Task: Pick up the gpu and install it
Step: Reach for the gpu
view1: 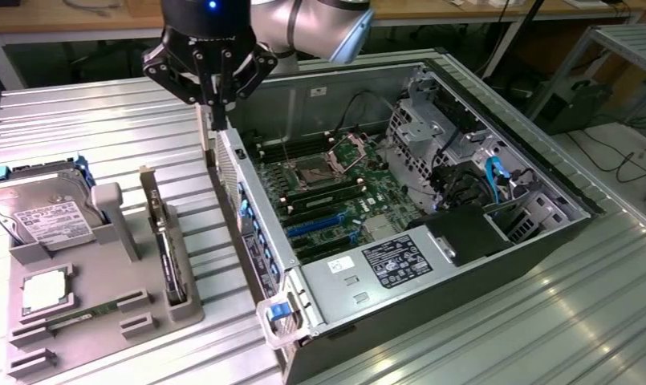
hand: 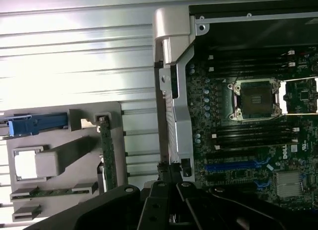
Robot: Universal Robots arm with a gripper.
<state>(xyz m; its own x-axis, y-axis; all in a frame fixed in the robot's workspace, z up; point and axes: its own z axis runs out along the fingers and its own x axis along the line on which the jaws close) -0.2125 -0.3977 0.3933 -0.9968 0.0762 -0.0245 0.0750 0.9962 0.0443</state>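
Black fingers [view1: 217,84], dark gpu [view1: 171,257], grey tray [view1: 98,297], silver ribbed table [view1: 87,120], green motherboard [view1: 376,196], blue slots [view1: 317,226].

The arm [view1: 312,24] is cut off by the exterior view's upper edge. The gpu [view1: 169,253] stands edge-on in the tray [view1: 98,313], lower edge hidden. Print on the hard drive [view1: 46,218] label is too small to read.
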